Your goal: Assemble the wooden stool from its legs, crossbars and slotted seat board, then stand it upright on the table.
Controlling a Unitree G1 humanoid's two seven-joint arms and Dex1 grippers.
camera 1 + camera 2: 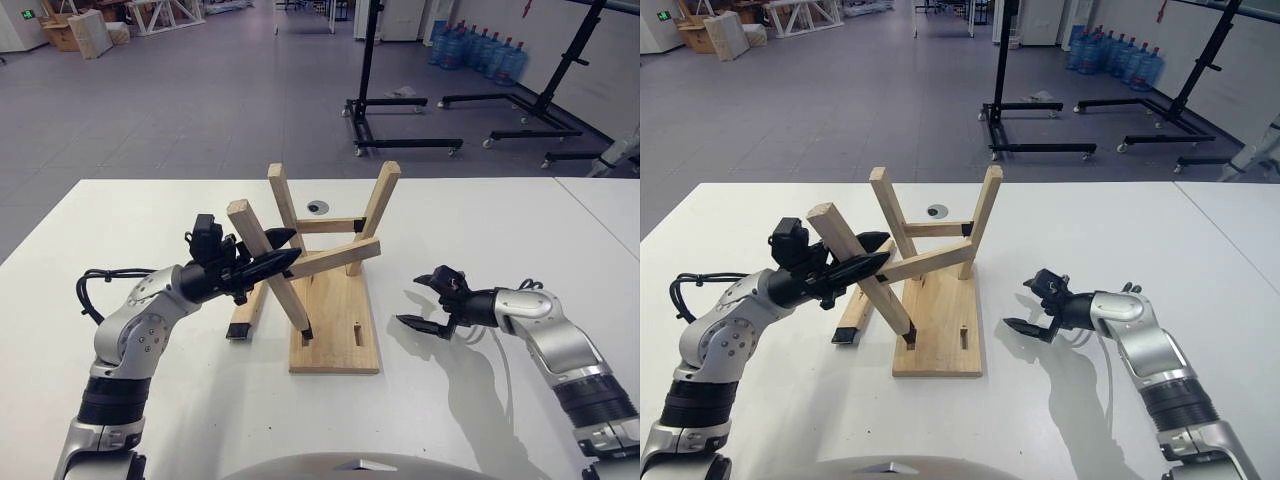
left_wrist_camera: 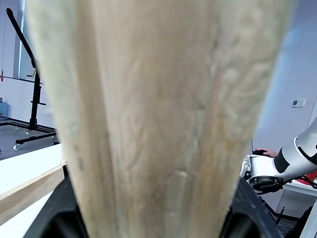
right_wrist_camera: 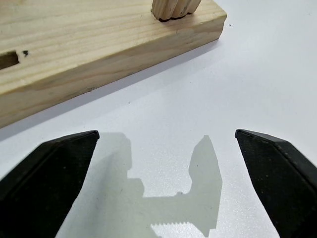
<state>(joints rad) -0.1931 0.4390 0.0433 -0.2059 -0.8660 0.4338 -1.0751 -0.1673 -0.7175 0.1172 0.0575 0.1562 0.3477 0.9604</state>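
The slotted seat board (image 1: 335, 330) lies flat on the white table. Two legs (image 1: 283, 200) (image 1: 378, 205) stand in its far end, joined by a short crossbar (image 1: 330, 225). My left gripper (image 1: 278, 253) is shut on a third leg (image 1: 262, 262), which leans steeply with its foot at the board's near left slot. A second crossbar (image 1: 338, 257) runs from that leg toward the far right leg. This leg (image 2: 158, 119) sits close up in the left wrist view. A fourth leg (image 1: 248, 308) lies on the table left of the board. My right gripper (image 1: 423, 300) hangs open just right of the board (image 3: 74, 44).
A round grommet hole (image 1: 318, 207) sits in the table behind the stool. A black cable (image 1: 90, 285) loops beside my left arm. Black wheeled stands (image 1: 400, 110) are on the floor beyond the far table edge. Bare tabletop lies in front and to the right.
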